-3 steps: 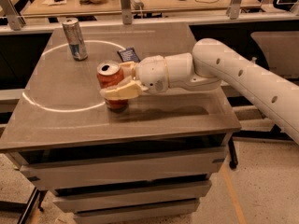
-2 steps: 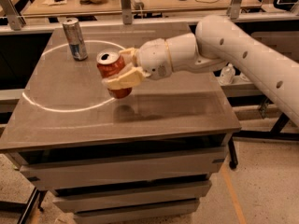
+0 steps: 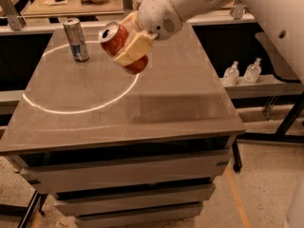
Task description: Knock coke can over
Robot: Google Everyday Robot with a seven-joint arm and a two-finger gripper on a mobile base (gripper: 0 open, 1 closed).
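The red coke can [image 3: 119, 42] with a silver top is tilted, its top pointing up and to the left, and it is lifted clear above the grey table [image 3: 156, 108]. My gripper [image 3: 129, 47] is shut on the coke can, with tan fingers [image 3: 134, 49] clamped across its middle. The white arm reaches in from the upper right.
A taller slim silver-and-blue can [image 3: 76, 39] stands upright at the table's back left, inside a bright ring of light on the tabletop. Two small bottles [image 3: 242, 72] sit on a low shelf to the right. A desk with clutter lies behind the table.
My gripper has lifted the coke can off the table and carried it up, tilting it so its top leans left. The silver-and-blue can has not moved.
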